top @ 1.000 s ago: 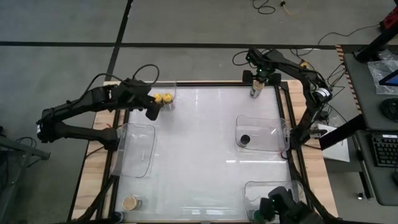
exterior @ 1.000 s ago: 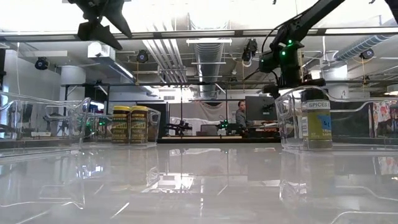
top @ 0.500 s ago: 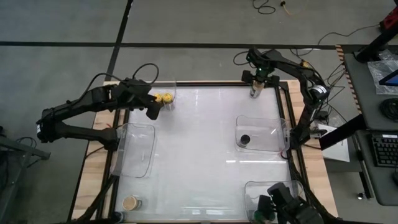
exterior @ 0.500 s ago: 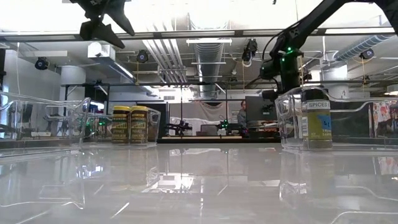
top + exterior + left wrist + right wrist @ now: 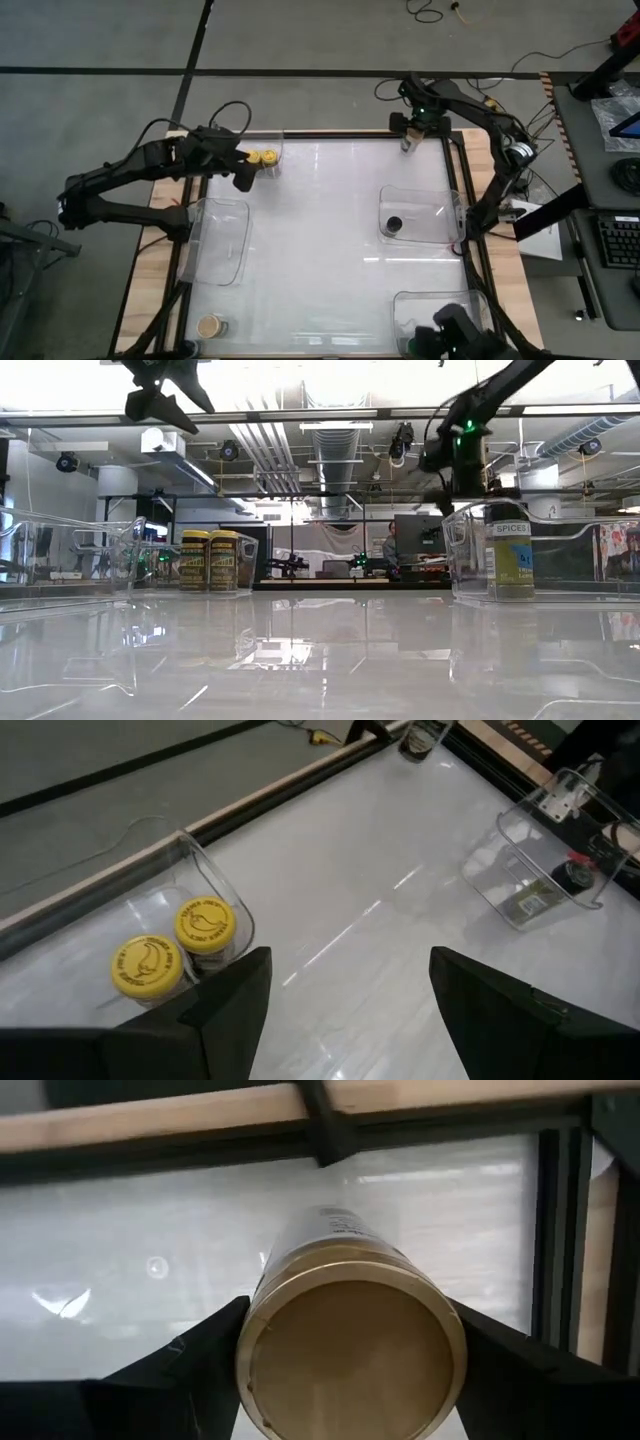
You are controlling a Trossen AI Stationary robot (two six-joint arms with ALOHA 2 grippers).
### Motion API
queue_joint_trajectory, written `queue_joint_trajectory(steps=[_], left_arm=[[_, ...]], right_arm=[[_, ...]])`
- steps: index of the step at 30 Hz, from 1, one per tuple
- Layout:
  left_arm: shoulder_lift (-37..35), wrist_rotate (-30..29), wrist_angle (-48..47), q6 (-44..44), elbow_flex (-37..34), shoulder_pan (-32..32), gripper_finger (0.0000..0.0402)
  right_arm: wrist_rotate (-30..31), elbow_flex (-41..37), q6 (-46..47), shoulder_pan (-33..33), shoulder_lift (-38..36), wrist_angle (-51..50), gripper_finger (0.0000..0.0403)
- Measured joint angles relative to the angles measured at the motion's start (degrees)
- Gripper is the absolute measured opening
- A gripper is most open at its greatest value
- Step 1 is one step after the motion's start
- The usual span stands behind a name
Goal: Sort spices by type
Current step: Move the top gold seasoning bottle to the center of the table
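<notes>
A tan-lidded spice jar (image 5: 350, 1342) stands between the fingers of my right gripper (image 5: 348, 1315) at the table's far right corner (image 5: 408, 142); the gripper is shut on it. My left gripper (image 5: 245, 180) hangs open above the table (image 5: 350, 1010), next to the far left tray holding two yellow-lidded jars (image 5: 205, 925) (image 5: 148, 967). A black-lidded jar (image 5: 392, 224) stands in the right-hand tray (image 5: 508, 550). Another tan-lidded jar (image 5: 210, 326) stands at the near left corner. My right gripper pinches the tan-lidded jar at its top, just under the lid rim (image 5: 250, 1320), one finger (image 5: 190, 1370) on each side. The fingers come from above, slanting down along the jar. The jar's bottom end (image 5: 325, 1220) points at the table; whether it is lifted clear I cannot tell.
An empty clear tray (image 5: 220, 240) lies at the left. The right tray (image 5: 440, 215) and a near right tray (image 5: 415, 305) line the right side; a dark object (image 5: 455, 335) overlaps the near one. A black frame rail (image 5: 330, 1135) runs just beyond the held jar.
My right gripper has risen a little at the far right corner, and the tan-lidded jar has shifted slightly toward the far edge with it.
</notes>
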Motion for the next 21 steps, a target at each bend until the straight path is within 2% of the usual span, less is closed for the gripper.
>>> queue_joint_trajectory(steps=[5,11,17,21], left_arm=[[-0.1,-0.42,0.65,1.71,0.0,0.03,0.0256],[-0.09,-0.34,4.46,7.23,-0.02,-0.13,0.0256],[-1.37,4.94,8.46,10.75,-0.02,-2.35,0.0256],[-2.57,7.28,8.62,6.04,-0.02,-5.4,0.0256]], right_arm=[[0.07,2.44,-4.03,7.88,-5.53,-0.14,0.0269],[-0.07,5.96,-5.34,24.3,-7.84,0.16,0.0269],[0.94,10.5,-4.69,39.17,-4.13,0.36,0.0269],[1.19,15.56,-6.78,45.93,0.01,0.51,0.0269]])
